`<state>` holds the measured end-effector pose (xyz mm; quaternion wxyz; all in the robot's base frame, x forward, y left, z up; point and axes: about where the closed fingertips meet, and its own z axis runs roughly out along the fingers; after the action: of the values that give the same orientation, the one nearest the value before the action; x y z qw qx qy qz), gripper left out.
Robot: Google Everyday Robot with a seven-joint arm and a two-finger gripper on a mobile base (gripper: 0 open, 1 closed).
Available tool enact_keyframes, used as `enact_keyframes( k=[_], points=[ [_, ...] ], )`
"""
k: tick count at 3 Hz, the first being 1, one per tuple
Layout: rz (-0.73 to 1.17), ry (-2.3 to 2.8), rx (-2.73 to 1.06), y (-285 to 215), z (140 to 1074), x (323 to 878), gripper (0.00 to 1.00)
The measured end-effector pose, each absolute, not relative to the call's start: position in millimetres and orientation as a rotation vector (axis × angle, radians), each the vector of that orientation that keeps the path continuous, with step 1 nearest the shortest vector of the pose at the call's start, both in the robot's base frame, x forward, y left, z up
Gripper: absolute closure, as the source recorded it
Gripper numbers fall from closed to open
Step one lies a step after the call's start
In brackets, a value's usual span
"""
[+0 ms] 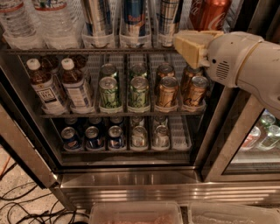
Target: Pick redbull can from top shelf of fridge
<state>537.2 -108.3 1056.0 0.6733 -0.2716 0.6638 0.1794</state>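
Note:
The fridge point(131, 179) stands open in front of me. Its top shelf point(87, 51) carries clear lane trays with tall slim cans. Two silver and blue-grey checked redbull cans stand there, one at the left point(98, 17) and one to the right point(169, 17), with a mostly blue slim can point(133, 17) between them. My beige gripper point(183, 46) sits at the front edge of the top shelf. It is just below and right of the right checked can and under a red Coca-Cola can point(210, 13). It holds nothing that I can see.
Clear water bottles point(26, 22) fill the top shelf's left side. The middle rack holds white-capped bottles point(46, 89), green cans point(109, 92) and gold cans point(167, 92). The lower rack holds short blue and silver cans point(94, 138). A steel door post point(227, 140) stands to the right, and cables point(22, 205) lie on the floor.

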Motion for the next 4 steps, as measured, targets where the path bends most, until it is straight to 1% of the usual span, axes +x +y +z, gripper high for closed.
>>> enact_keyframes(
  k=[1, 2, 3, 4],
  points=[
    [0.404, 1.494, -0.611, -108.3, 1056.0, 537.2, 0.62],
    [0.404, 1.494, -0.612, -108.2, 1056.0, 537.2, 0.33],
    [0.404, 1.494, -0.612, -108.2, 1056.0, 537.2, 0.4],
    [0.404, 1.493, -0.618, -105.7, 1057.1, 537.7, 0.42]
  ],
)
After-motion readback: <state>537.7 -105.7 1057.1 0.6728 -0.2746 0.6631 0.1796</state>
